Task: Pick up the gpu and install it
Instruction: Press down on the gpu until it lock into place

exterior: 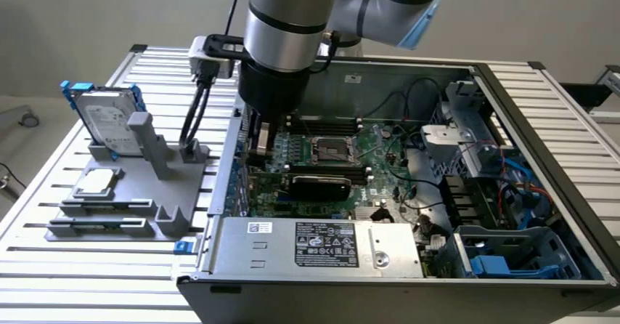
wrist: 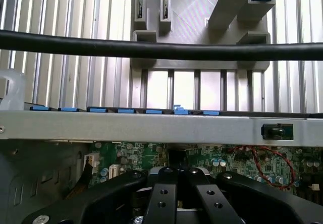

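Gripper [wrist: 176, 183] nearest the wrist camera, fingers pressed together, holding nothing visible, low over the motherboard [exterior: 335, 150]. GPU [exterior: 320, 187] sits on the board inside the computer case [exterior: 542, 120], right of the gripper.

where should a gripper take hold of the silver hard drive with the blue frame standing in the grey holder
Probably by the upper part of the silver hard drive with the blue frame, coming from above. It stands on edge in the grey slotted holder, so its lower end sits in the slot while its top edge and both flat faces stay exposed. Closing across those thin flat faces looks simplest.
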Robot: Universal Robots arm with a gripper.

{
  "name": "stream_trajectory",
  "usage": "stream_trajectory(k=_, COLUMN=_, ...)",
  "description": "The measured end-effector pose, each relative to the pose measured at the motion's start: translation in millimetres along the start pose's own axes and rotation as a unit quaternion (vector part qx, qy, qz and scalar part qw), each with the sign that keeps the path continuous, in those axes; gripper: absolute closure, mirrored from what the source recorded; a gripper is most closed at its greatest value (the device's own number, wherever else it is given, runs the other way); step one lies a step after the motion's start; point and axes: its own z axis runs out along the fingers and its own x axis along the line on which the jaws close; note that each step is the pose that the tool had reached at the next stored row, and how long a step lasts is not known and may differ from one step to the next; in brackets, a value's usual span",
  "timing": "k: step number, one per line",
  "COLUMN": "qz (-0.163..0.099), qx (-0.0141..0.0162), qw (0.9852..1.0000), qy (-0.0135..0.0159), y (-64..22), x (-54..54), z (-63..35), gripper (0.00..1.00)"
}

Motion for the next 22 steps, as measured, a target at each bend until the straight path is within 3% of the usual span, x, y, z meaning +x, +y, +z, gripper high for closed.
stream_trajectory(k=12, qz=0.009, qx=-0.0022, qw=1.0000, qy=-0.0020, y=1.4, x=-1.0, z=-0.4, gripper=0.89)
stream_trajectory(k=22, qz=0.020, qx=-0.0092, qw=0.9998, qy=-0.0040, y=2.1, x=-1.0, z=-1.5, gripper=0.89)
